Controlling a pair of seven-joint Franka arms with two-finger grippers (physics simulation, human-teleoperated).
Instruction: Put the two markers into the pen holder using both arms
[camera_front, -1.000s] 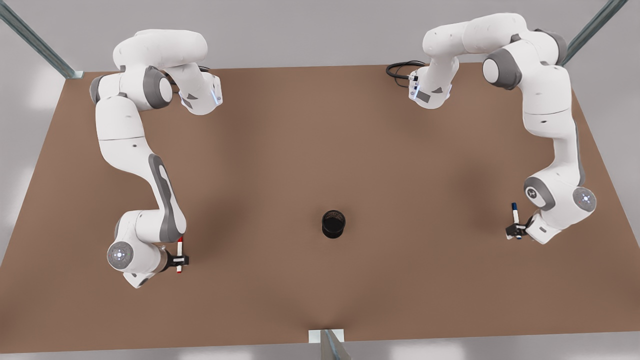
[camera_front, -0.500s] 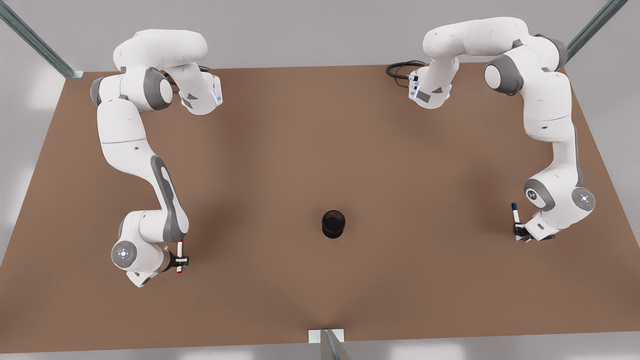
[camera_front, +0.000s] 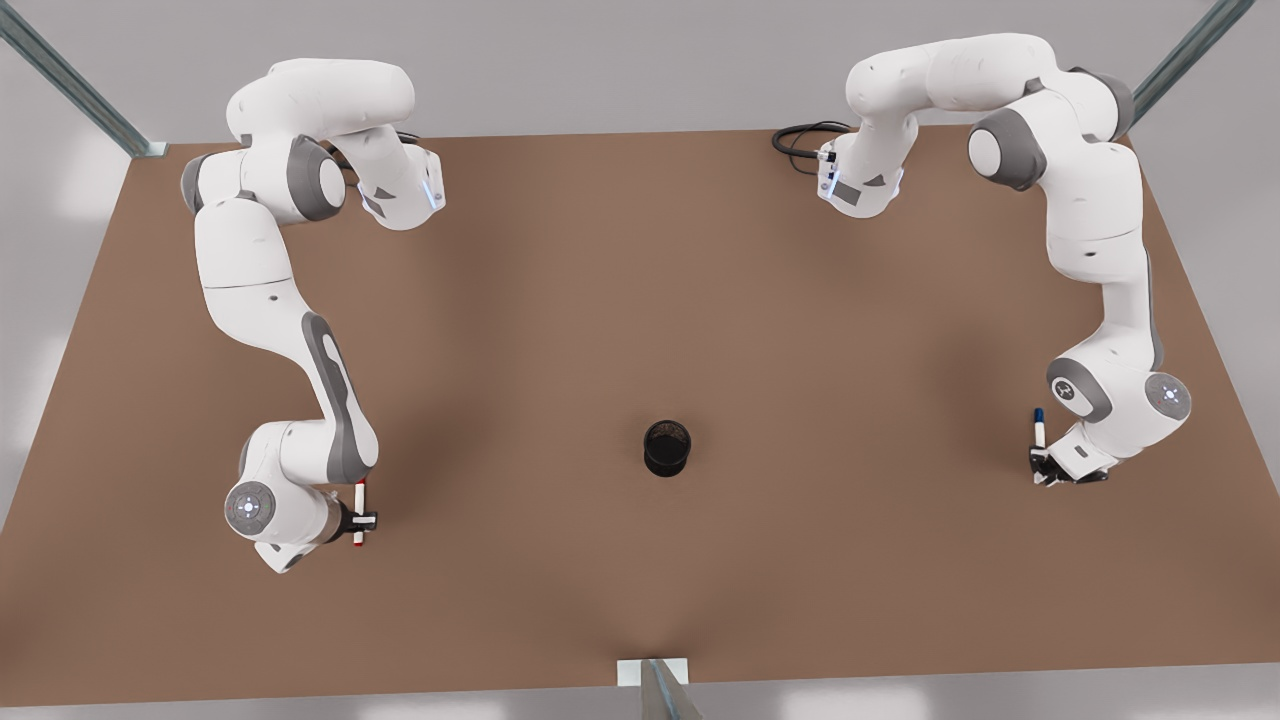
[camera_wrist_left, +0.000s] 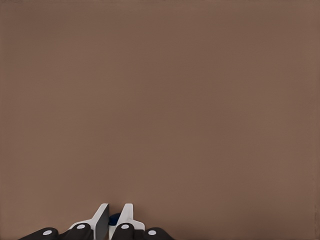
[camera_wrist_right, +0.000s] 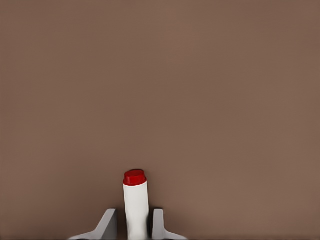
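The red-capped marker (camera_front: 359, 510) lies between my right gripper's open fingers at the front view's left, on the brown table; its red end (camera_wrist_right: 134, 177) sticks out between the fingers in the right wrist view. My left gripper (camera_front: 1042, 470), at the front view's right, is shut on the dark-blue-capped marker (camera_front: 1039, 428), and a bit of blue (camera_wrist_left: 115, 219) peeks between its white fingertips. The black mesh pen holder (camera_front: 667, 447) stands upright at the table's middle, far from both grippers.
Both arm bases stand at the table's back edge, with a black cable loop (camera_front: 800, 140) by one of them. A small metal bracket (camera_front: 652, 672) sits at the front edge. Bare brown tabletop (camera_front: 640, 300) surrounds the holder.
The left wrist has turned, moving the blue marker slightly toward the front view's right, and it looks shorter. The right gripper at the red marker has barely shifted.
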